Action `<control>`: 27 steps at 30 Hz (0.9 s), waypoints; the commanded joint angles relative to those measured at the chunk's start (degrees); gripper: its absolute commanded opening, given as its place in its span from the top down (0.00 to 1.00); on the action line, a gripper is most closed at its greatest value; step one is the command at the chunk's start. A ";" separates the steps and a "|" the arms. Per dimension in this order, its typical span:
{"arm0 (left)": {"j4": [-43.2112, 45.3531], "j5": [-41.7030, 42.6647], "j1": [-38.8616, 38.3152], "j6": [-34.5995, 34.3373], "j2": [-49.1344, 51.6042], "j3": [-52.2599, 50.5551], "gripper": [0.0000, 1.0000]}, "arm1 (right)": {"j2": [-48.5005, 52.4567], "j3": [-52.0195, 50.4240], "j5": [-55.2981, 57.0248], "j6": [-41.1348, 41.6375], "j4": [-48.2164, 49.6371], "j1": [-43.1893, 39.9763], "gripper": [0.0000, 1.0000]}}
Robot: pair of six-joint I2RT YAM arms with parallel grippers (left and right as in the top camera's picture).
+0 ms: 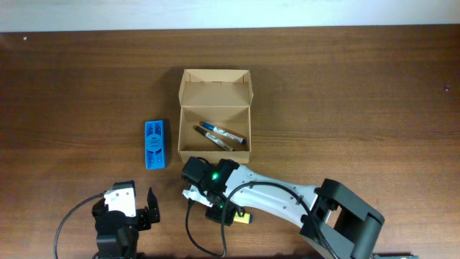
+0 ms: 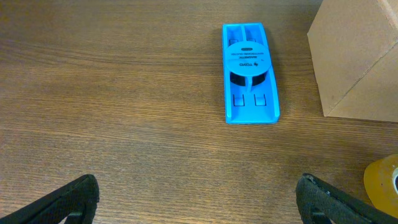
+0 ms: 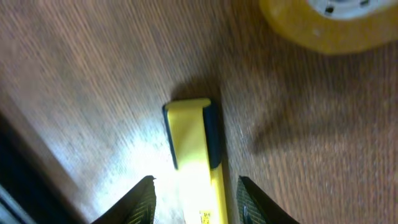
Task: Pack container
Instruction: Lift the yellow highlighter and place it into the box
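The container [image 1: 215, 115] is a tan cardboard box, open, with its flap lid standing at the back; its corner shows in the left wrist view [image 2: 360, 62]. Two pens [image 1: 219, 135] lie inside it. A blue flat case [image 1: 154, 144] lies left of the box and also shows in the left wrist view [image 2: 250, 74]. My right gripper [image 3: 196, 202] is open low over the table, its fingers on either side of a yellow and black item [image 3: 193, 146]; that item shows in the overhead view [image 1: 242, 217]. My left gripper [image 2: 199, 199] is open and empty near the front edge.
A roll of clear yellowish tape [image 3: 329, 22] lies just beyond the yellow item and shows at the right edge of the left wrist view [image 2: 382, 180]. My right arm [image 1: 287, 201] stretches from the front right across the table in front of the box.
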 commanded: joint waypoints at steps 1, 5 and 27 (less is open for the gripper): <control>-0.02 -0.61 -0.22 -0.76 -0.28 -0.37 0.01 | -1.49 -2.67 1.57 -0.33 1.31 0.74 0.57; -0.02 -0.61 -0.22 -0.76 -0.28 -0.37 0.00 | -1.49 -6.51 2.84 -0.28 4.63 0.72 0.57; -0.02 -0.61 -0.22 -0.76 -0.28 -0.37 0.00 | -2.27 2.47 2.62 4.66 2.03 0.70 0.89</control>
